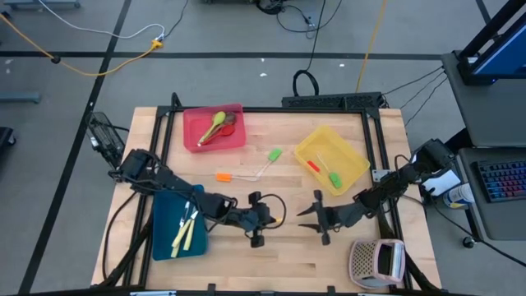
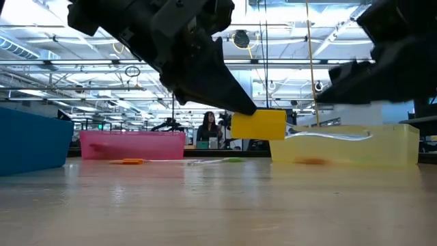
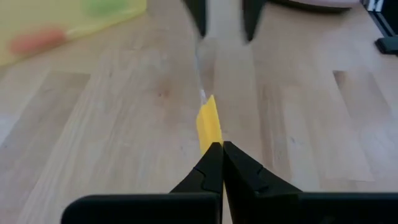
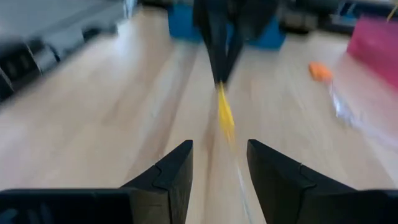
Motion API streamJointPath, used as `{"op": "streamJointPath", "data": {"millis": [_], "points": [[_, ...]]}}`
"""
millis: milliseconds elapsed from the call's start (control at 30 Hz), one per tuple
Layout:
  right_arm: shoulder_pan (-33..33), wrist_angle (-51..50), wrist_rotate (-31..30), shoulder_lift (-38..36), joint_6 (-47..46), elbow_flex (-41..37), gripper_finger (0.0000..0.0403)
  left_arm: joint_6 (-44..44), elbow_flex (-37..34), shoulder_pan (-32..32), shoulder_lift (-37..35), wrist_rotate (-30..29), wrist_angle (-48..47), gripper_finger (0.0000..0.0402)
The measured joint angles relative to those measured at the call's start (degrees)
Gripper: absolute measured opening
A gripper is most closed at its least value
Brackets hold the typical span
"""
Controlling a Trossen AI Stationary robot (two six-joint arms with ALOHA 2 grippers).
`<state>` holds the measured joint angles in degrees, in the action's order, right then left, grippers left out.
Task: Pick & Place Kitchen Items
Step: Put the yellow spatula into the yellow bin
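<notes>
1. A pale wooden table [image 1: 271, 255] with a dark frame stands on a grey floor crossed by cables. The low view looks across it into a large hall with ceiling lights and a person [image 2: 207, 130] seated far behind.
2. Three trays are on the table: one red tray [image 1: 234, 141] at the back, one yellow tray [image 1: 353, 168] to the right, one blue tray [image 1: 164, 234] at front left. One pinkish-grey perforated box [image 1: 376, 261] sits at front right.
3. The red tray holds a green spoon [image 1: 215, 123] and what looks like one more spoon. The yellow tray holds two spatulas, one red-headed [image 1: 313, 166], one green-headed [image 1: 334, 178]. The blue tray holds about three cream-handled knives [image 1: 186, 230].
4. Two spatulas lie on bare wood between the trays: one orange-headed [image 1: 223, 176], one green-headed [image 1: 274, 154].
5. The left gripper [image 3: 217, 149], near the table's middle front, is pressed together on the head of a yellow-headed spatula [image 3: 209, 120], held above the wood.
6. The right gripper [image 4: 219, 155] faces it, fingers spread, just beside the spatula's clear handle.
</notes>
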<state>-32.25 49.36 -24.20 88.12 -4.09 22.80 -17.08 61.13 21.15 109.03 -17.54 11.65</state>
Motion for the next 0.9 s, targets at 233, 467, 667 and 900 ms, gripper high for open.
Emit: {"op": "streamJointPath", "data": {"millis": [233, 467, 667, 900], "points": [[2.20, -5.37, -1.30, 0.00, -5.97, -1.10, 0.0144, 0.03, 0.07, 0.76, 0.00, -0.03, 0.60, 0.0003], [3.17, -5.10, 3.16, 0.00, -9.14, -2.29, 0.0144, 0.40, 0.08, 0.46, -0.02, -0.43, 0.51, 0.0003], [3.19, -1.98, 2.98, 0.00, -7.96, -2.27, 0.0144, 0.39, 0.08, 0.20, -0.02, -0.19, 0.42, 0.0003], [3.19, 0.86, 1.48, 0.00, -6.83, -2.27, 0.0144, 0.39, 0.10, 0.74, -0.02, 0.98, -0.45, 0.0002]]}}
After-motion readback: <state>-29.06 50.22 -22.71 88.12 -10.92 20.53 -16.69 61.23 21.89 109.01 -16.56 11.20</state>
